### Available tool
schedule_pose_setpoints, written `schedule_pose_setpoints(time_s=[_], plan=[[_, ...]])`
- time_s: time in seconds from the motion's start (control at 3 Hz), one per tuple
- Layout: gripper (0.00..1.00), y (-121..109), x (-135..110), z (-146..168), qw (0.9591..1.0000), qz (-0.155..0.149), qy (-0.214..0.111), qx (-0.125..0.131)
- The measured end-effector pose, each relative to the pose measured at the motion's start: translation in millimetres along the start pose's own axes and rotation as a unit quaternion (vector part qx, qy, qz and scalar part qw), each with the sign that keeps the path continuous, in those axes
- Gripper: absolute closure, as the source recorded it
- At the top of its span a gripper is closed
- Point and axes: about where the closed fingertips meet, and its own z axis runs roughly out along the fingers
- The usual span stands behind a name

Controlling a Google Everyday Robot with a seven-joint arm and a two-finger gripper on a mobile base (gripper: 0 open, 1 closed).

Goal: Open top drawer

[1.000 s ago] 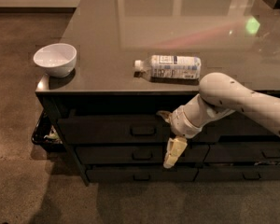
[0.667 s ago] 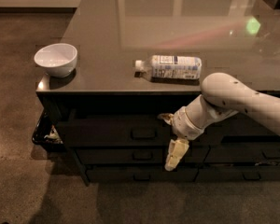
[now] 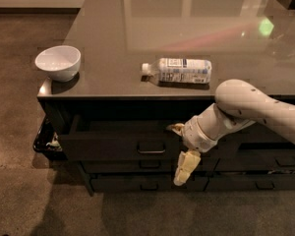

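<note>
The top drawer (image 3: 113, 144) is a wide dark front under the counter's left part, with a small loop handle (image 3: 151, 148) at its centre. It stands pulled out a little, and a dark strip of its inside shows behind the front. My gripper (image 3: 181, 149) is a little right of the middle of the drawer front, to the right of the handle. One pale finger (image 3: 176, 128) lies at the drawer's top edge and the other finger (image 3: 185, 167) hangs below the front, so the gripper is spread open across the front. My white arm (image 3: 255, 107) reaches in from the right.
A white bowl (image 3: 58, 62) and a water bottle (image 3: 179, 70) lying on its side rest on the grey countertop (image 3: 196, 28). Two shallower drawers (image 3: 147, 164) sit below the top one, and more dark drawers (image 3: 275, 161) sit to the right. A dark object (image 3: 45, 139) lies on the floor at the left.
The top drawer front has slid out toward the camera. My gripper has moved with it, staying just right of the front's handle.
</note>
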Motion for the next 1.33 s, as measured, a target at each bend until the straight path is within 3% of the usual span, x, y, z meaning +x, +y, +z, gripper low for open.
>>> schedule_pose_setpoints(time_s=[0.67,1.0,1.33], plan=[[0.00,26.1,-7.8,3.5,0.9990,0.027,-0.004,-0.034],[0.00,56.9,-13.4,-2.1,0.9975,0.054,-0.011,-0.043],[0.00,56.9,-13.4,-2.0,0.9975,0.054,-0.011,-0.043]])
